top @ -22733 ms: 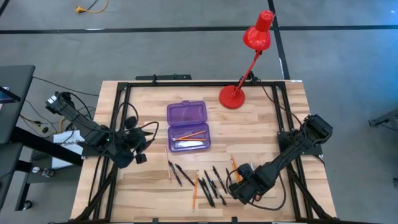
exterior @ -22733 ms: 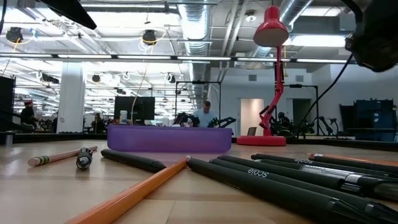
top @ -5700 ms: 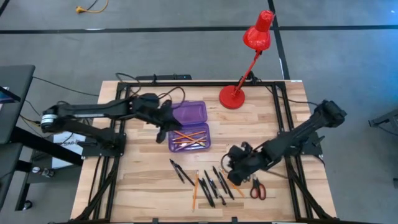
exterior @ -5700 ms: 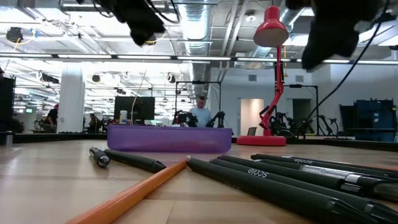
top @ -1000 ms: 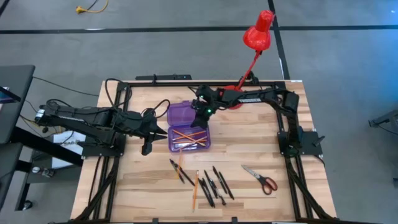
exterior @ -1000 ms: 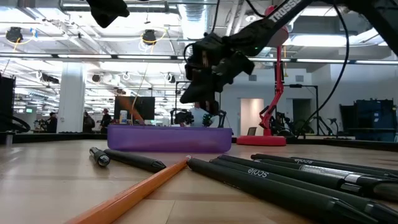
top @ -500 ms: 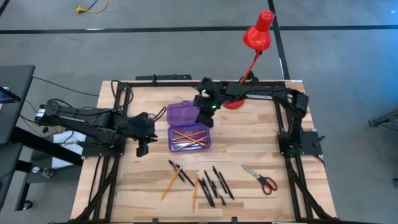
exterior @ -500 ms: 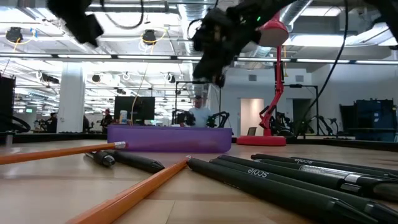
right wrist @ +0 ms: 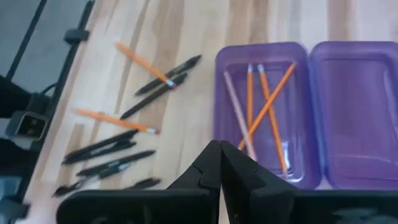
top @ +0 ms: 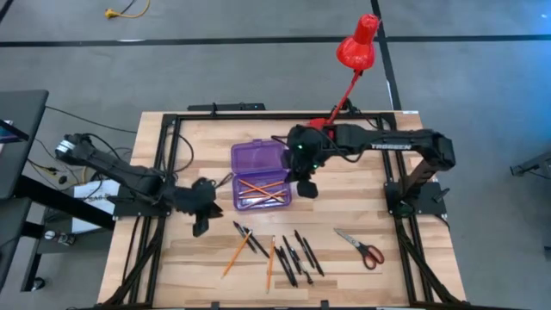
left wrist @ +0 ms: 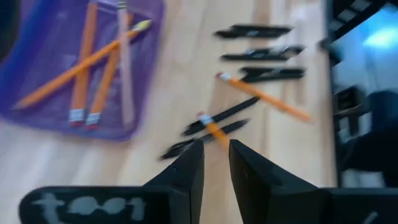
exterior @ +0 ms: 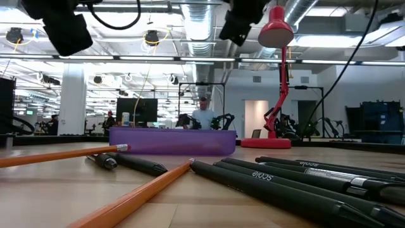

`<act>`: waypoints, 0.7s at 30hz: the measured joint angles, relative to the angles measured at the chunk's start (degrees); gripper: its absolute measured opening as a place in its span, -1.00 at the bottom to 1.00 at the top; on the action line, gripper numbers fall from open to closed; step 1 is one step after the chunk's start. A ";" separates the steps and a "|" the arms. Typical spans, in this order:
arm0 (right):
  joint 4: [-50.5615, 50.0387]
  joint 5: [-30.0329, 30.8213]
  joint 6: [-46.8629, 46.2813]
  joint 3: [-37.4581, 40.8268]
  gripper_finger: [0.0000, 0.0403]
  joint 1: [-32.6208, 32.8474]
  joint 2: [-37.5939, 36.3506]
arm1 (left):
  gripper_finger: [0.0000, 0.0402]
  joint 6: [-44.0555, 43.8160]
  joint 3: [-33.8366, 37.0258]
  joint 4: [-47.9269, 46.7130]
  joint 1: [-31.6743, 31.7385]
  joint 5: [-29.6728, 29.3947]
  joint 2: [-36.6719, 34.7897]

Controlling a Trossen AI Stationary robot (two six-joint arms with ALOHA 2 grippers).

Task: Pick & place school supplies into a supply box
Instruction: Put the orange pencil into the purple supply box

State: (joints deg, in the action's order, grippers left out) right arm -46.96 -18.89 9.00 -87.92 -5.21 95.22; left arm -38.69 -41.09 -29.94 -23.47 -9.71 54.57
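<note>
The supply box (top: pixel 261 176) is a purple case lying open at mid-table. Its tray (right wrist: pixel 264 112) holds several orange pencils (right wrist: pixel 261 106), and its lid (right wrist: pixel 354 106) lies flat on the far side. Loose orange pencils (top: pixel 232 255) and black pens (top: pixel 293 255) lie on the wood near the front edge. The red-handled scissors (top: pixel 362 248) lie to their right. My left gripper (top: pixel 201 226) hangs left of the box above the wood, its fingers (left wrist: pixel 193 171) a narrow gap apart and empty. My right gripper (top: pixel 306 188) hovers at the tray's right end, shut and empty.
A red desk lamp (top: pixel 324 133) stands on its round base at the far side, right of the box, with its head leaning out past the table's far edge. A black frame (top: pixel 164 155) runs round the table's edges. Bare wood shows between the box and the scissors.
My right gripper has risen from beside the pens, gone toward the table's left and far edges, and rolled. My left gripper has sunk toward the near edge and rolled. One orange pencil has moved from the right of the pens to their left.
</note>
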 joint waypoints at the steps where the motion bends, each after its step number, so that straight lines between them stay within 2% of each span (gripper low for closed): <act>1: -1.14 0.06 0.21 0.00 -0.98 0.22 -0.28 | -0.69 -1.49 1.18 2.81 -1.06 -0.48 0.21; 4: -4.95 0.13 0.56 0.02 -0.88 0.78 -1.04 | -0.69 -6.28 3.73 10.32 -4.44 -3.75 2.30; 7: -8.03 0.64 0.54 0.02 -0.70 1.07 -1.35 | -0.69 -8.64 4.55 12.56 -7.85 -5.78 6.47; 11: -10.63 2.27 -1.07 0.07 -0.44 1.11 -1.32 | -0.69 -12.39 4.58 13.77 -10.23 -5.81 13.49; 16: -10.95 5.04 -3.65 1.33 -0.15 2.05 -1.26 | -0.69 -15.04 4.45 19.67 -11.16 -4.18 21.95; 21: -11.43 8.93 -6.55 1.90 0.05 4.34 -1.74 | -0.64 -15.09 4.36 24.66 -11.51 -4.30 27.45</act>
State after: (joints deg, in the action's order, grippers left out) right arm -58.39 -9.97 2.45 -86.02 -0.87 93.47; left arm -53.79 -36.73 -5.28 -34.98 -14.01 82.02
